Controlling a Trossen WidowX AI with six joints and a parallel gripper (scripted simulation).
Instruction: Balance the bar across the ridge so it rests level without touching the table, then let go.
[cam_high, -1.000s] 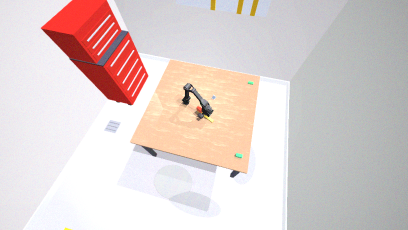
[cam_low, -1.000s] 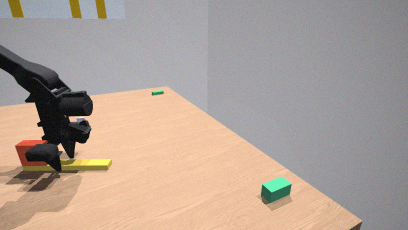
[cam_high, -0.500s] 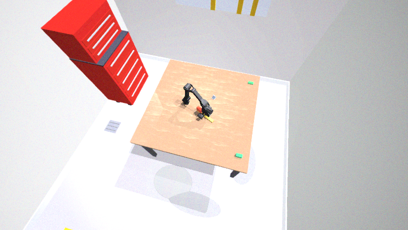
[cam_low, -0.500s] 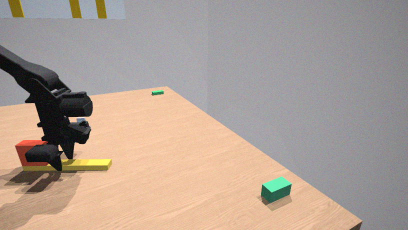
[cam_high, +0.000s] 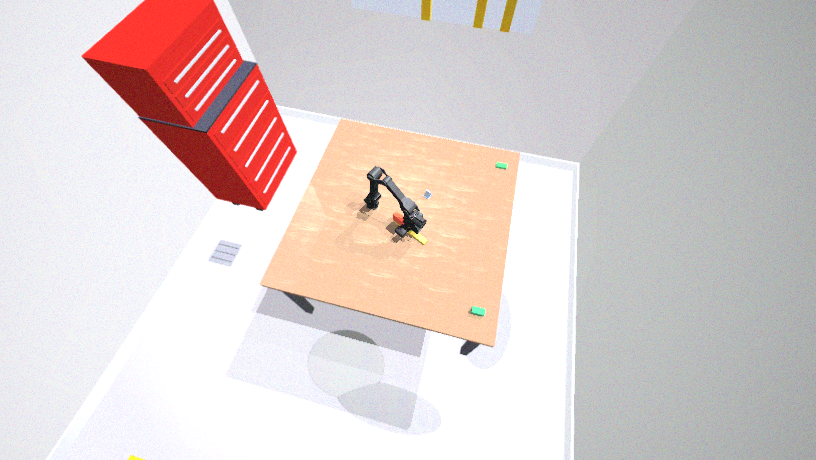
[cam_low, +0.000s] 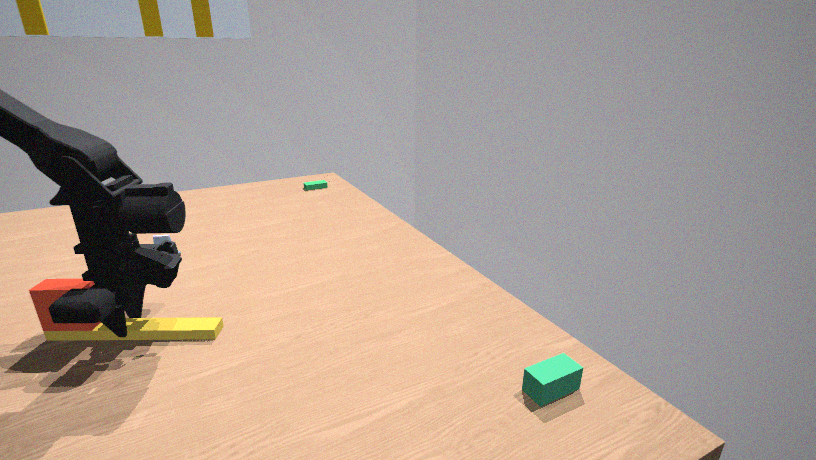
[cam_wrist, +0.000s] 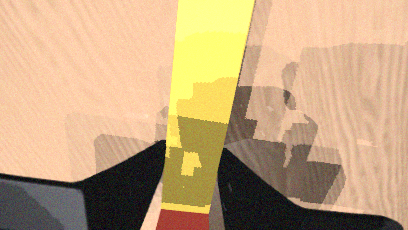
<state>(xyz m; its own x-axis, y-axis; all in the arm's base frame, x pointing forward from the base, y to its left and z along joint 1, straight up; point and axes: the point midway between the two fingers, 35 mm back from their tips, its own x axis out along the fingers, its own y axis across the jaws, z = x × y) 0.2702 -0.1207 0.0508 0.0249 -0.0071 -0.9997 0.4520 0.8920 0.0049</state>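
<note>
The yellow bar (cam_high: 420, 237) (cam_low: 188, 328) (cam_wrist: 212, 50) lies flat on the table with a red block (cam_high: 397, 218) (cam_low: 57, 285) (cam_wrist: 183, 220) on one end. My gripper (cam_high: 408, 233) (cam_low: 129, 325) (cam_wrist: 193, 150) points down and is shut on the bar. Its fingers are on the bar's two long sides, just beyond the red block. The small pale blue ridge (cam_high: 427, 194) (cam_low: 161, 238) stands on the table away from the bar. In the exterior view my gripper hides most of it, and it is outside the wrist view.
One green block (cam_high: 501, 165) (cam_low: 315, 185) lies near the table's far corner. Another green block (cam_high: 478, 311) (cam_low: 552, 380) lies near the opposite corner on the same side. A red tool cabinet (cam_high: 188, 85) stands on the floor beyond the table (cam_high: 354, 257).
</note>
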